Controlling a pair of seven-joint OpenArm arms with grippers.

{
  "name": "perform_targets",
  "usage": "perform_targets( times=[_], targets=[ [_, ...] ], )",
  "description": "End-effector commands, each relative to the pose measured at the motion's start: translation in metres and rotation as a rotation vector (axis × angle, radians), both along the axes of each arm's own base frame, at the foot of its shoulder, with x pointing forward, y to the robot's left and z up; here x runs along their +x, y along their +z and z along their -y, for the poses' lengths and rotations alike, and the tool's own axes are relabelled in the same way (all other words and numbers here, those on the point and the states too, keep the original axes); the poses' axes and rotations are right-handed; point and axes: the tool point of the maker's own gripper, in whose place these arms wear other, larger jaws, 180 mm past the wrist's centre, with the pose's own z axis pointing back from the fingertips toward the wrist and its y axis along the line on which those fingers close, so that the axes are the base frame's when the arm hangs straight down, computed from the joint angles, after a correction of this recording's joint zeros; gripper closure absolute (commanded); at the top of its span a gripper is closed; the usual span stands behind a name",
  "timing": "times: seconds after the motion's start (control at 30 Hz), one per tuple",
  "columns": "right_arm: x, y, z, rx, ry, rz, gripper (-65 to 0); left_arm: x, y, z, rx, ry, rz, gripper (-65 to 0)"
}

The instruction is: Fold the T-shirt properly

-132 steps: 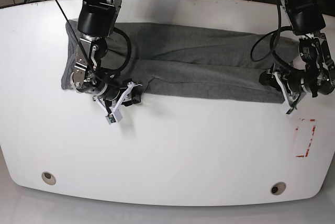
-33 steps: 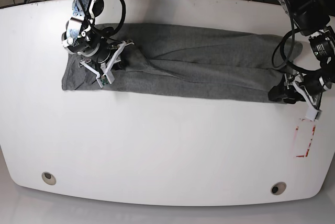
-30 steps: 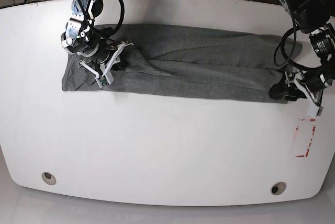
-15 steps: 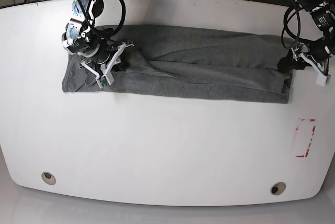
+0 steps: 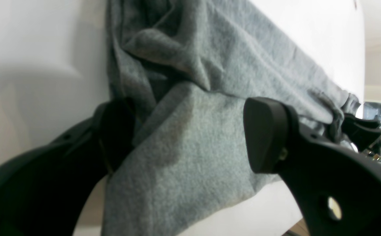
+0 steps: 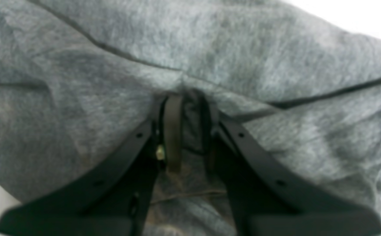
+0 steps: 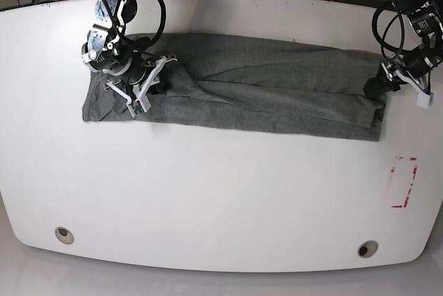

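Note:
The grey T-shirt (image 7: 263,88) lies as a long folded strip across the far half of the white table (image 7: 221,192). My right gripper (image 7: 151,80) rests on its left end. In the right wrist view the jaws (image 6: 187,108) are nearly together, pinching a fold of the T-shirt (image 6: 79,65). My left gripper (image 7: 379,87) is at the strip's right end. In the left wrist view it (image 5: 187,131) stands wide open over the T-shirt (image 5: 203,65), and cloth lies loose between its two fingers (image 5: 262,131).
A red-outlined rectangle (image 7: 403,182) is marked on the table at the right. Two round holes (image 7: 64,234) (image 7: 367,248) sit near the front edge. Cables hang behind the far edge.
My left gripper has moved from the shirt's near right corner back to the far side of the right end. The right gripper has held still over the last second, gripping cloth.

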Motion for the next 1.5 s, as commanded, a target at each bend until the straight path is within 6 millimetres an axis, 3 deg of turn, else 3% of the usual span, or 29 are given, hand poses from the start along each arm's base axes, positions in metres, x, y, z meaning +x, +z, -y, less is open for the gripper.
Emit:
perform_targets(
  times=[0.0, 0.23, 0.43, 0.67, 0.8, 1.03, 1.47],
  targets=[
    [-0.002, -0.003, 0.005, -0.031, 0.002, -0.025, -10.3, 0.002, 0.003, -0.001, 0.049, -0.041, -0.016, -49.2],
    [-0.002, -0.002, 0.004, -0.030, 0.003, -0.024, -10.3, 0.012, 0.026, -0.016, 0.135, -0.073, 0.021, -44.3],
    [0.000, -0.001, 0.004, -0.029, 0.005, -0.019, -10.3, 0.014, 0.040, -0.040, 0.200, -0.066, 0.030, -44.4],
    [0.001, -0.001, 0.003, -0.026, 0.005, -0.017, -10.3, 0.032, 0.054, -0.043, 0.226, -0.075, 0.079, -44.6],
    [0.001, -0.001, 0.003, -0.026, 0.005, -0.017, -10.3, 0.039, 0.041, -0.033, 0.213, -0.113, 0.036, -44.6],
    [0.001, -0.001, 0.004, -0.027, 0.003, -0.017, -10.1, 0.047, 0.023, -0.036, 0.179, -0.084, -0.024, -44.4],
    [0.001, -0.001, 0.004, -0.027, 0.000, -0.017, -10.1, 0.042, 0.004, -0.031, 0.195, -0.098, -0.100, -44.2]
  ],
)
